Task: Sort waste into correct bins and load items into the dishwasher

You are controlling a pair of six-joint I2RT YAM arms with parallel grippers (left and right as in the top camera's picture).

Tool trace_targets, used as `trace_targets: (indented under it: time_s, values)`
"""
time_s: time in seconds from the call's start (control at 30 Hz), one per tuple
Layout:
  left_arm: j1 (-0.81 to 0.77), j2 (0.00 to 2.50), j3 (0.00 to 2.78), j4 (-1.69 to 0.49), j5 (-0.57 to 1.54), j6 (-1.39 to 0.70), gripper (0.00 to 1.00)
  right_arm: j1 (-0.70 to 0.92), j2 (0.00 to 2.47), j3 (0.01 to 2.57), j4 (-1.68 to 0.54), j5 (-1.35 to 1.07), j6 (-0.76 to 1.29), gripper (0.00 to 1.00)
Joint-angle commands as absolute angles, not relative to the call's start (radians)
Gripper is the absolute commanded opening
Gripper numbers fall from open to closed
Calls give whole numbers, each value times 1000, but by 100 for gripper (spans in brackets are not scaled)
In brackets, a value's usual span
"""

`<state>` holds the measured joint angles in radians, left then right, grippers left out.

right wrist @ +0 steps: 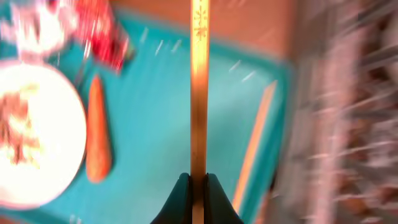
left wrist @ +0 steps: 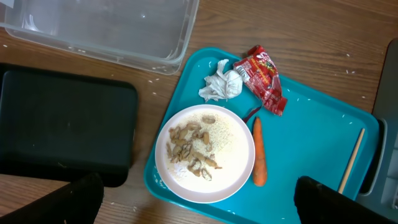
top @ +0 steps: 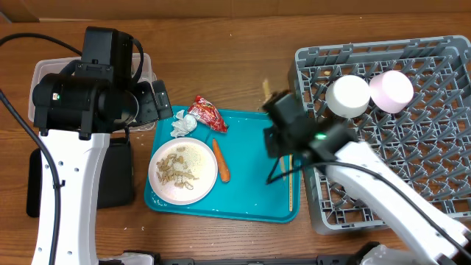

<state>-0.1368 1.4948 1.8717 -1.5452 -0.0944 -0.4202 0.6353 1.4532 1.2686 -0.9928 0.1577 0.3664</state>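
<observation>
Centrally on the wooden surface (top: 221,44) sat a teal tray (top: 254,184). At its 9 o'clock side stood a round white plate (top: 200,156) holding brownish food scraps (top: 175,169). An orange carrot (top: 221,160) lay on the tray just beside the plate, at the plate's 3 o'clock. A red wrapper (top: 207,114) and a crumpled white tissue (top: 182,125) lay at the tray's 11 o'clock corner, touching each other.

The right end effector (right wrist: 198,180) hung over the tray's 3 o'clock side. Its two fingers were closed tight on a pale wooden chopstick (right wrist: 199,93), gripping it near its middle. The right wrist view was blurred. A second chopstick (left wrist: 351,160) lay flat on the tray along its 3 o'clock edge.

At 3 o'clock from the tray stood the grey dish rack (top: 412,147). Two bowls rested side by side near its 12 o'clock edge, a white bowl (top: 348,96) and a pale pink-looking bowl (top: 391,90).

At 10 o'clock from the tray stood the clear tub (left wrist: 99,31), with nothing visible inside it. The black tray (left wrist: 62,124) lay at 9 o'clock, close to the teal tray. The left arm covered much of the tub from above. The left end effector (left wrist: 198,193) had its fingers spread wide apart and held nothing. The plate showed between them in the left wrist view.
</observation>
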Motion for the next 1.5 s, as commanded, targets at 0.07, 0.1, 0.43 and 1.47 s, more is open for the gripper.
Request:
trace_targets:
  time_s: [0.07,0.1,0.43,1.47]
  values:
    - [-138,1501,1882,-1544,-101,-434,100,496,1424,1277,-1028,385,326,4]
    - [-138,1501,1882,-1544,-101,-434,100,466,1429,1271,-1025,382,303,4]
    - [-138,1501,1882,-1544,-101,-434,100,373,1573,1250,-1028,264,209,4]
    - [-138,1501,1882,-1544,-101,-434,100,712,1647,946,-815,310,524,36]
